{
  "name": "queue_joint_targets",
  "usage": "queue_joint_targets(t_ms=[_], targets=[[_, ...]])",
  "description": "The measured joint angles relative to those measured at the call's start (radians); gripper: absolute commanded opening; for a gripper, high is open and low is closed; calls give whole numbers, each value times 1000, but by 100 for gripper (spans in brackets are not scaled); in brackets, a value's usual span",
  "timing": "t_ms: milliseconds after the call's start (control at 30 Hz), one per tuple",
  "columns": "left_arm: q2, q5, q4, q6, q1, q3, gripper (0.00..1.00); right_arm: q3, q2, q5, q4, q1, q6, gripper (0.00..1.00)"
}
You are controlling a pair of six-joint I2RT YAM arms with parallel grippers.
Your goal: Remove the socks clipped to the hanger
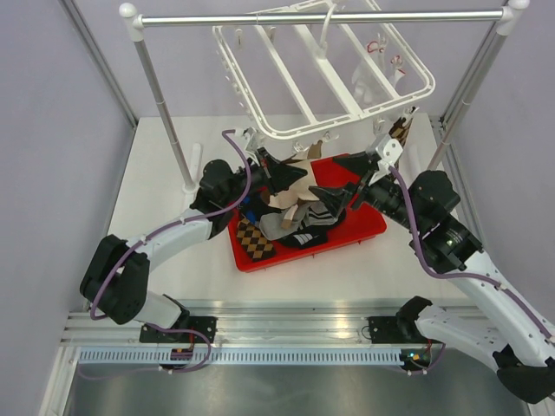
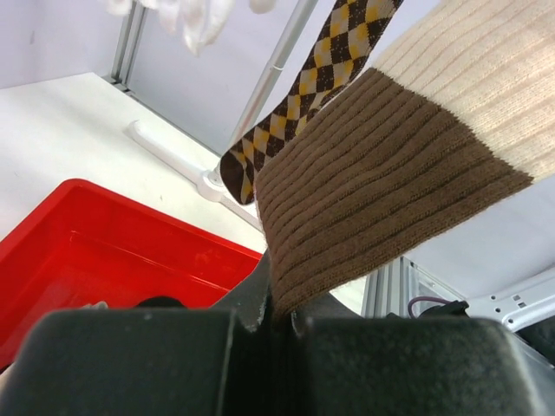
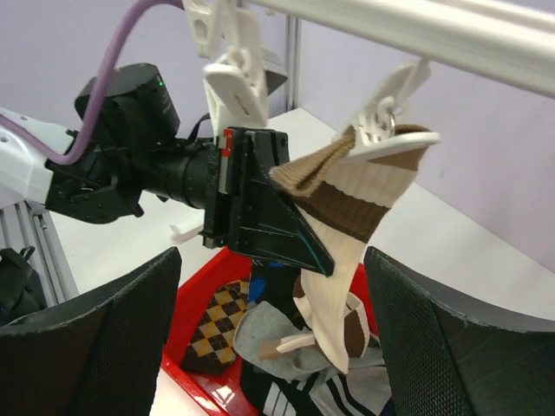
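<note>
The white hanger (image 1: 338,87) hangs from the silver rail. A brown-cream striped sock (image 3: 347,199) is still held by a white clip (image 3: 381,117) on the hanger's near edge. My left gripper (image 2: 282,316) is shut on that sock's brown cuff (image 2: 390,173), just below the clip. My right gripper (image 1: 340,179) stands wide open to the sock's right, over the tray and not touching it; its fingers (image 3: 451,338) flank the hanging sock in the right wrist view. A brown-mustard argyle sock (image 1: 401,130) stays clipped at the hanger's near right corner.
A red tray (image 1: 373,230) under the hanger holds loose socks: an argyle one (image 1: 254,238), a grey one (image 1: 277,227) and a black striped one (image 1: 303,236). A small white glove (image 1: 364,87) hangs inside the frame. The rail stand's posts (image 1: 165,104) rise left and right.
</note>
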Motion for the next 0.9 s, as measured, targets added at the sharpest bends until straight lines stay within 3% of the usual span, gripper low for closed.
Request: queue_joint_targets(t_ms=[333,533,700,900], targets=[[-1,23,-1,-23,6,0,2,6,144,-224,126,-217,57,86],[-10,68,-8,-53,18,3,2,1,228,-386,414,-318,227,86],[-10,130,-11,-84,28,23,2,-11,291,-459,703,-323,404,85],[11,225,16,-154,28,50,2,-47,326,-477,922,-316,549,84]])
